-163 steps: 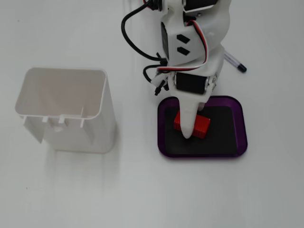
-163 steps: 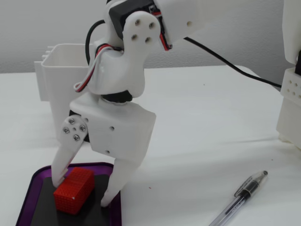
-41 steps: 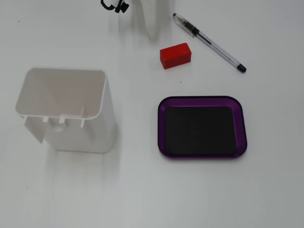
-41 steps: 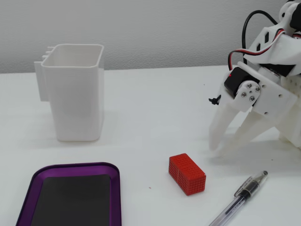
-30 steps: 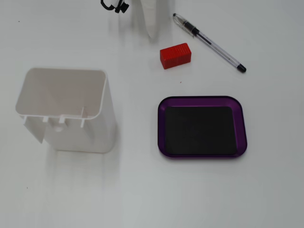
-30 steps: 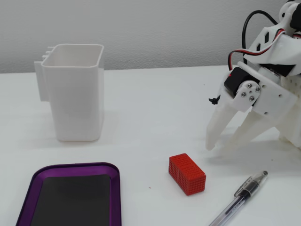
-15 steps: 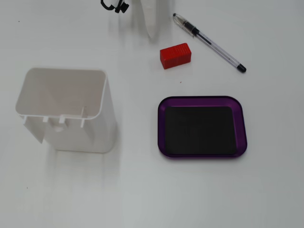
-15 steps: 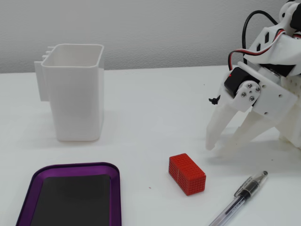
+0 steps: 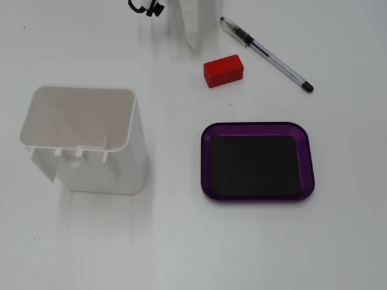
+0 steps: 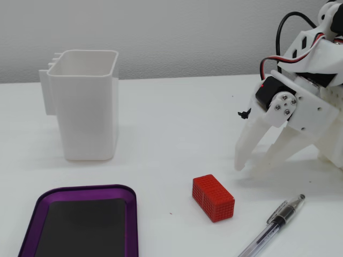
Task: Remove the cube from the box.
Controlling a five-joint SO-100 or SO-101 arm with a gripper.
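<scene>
The small bright red ribbed rectangular cube point(image 9: 223, 70) is seen lying flat on the white counter point(image 9: 181, 241), well outside the shallow purple-rimmed box with the black floor point(image 9: 206, 158). In the top-down fixed view the cube is placed above the box, with bare counter between them. In the low fixed view the cube point(image 10: 213, 198) is found to the right of the box point(image 10: 128, 194) and near the clear ballpoint pen point(image 10: 270, 224), though not touching it. The floor of the box is left bare.

The white 2-finger claw point(image 10: 252, 168) is held beyond the cube, with its tips low over the counter and its fingers spread a little; nothing is pinched between them. No contact with the cube is made.

The task is judged to be essentially done, since the cube is out of the box and released. The step in hand is taken to be the holding still of the arm, which has already retreated. For this to be done well, the claw should be kept at rest, so that the cube is not nudged toward the box or the pen. The tall white plastic open-topped container point(image 10: 84, 105) is set well apart and poses little risk.
</scene>
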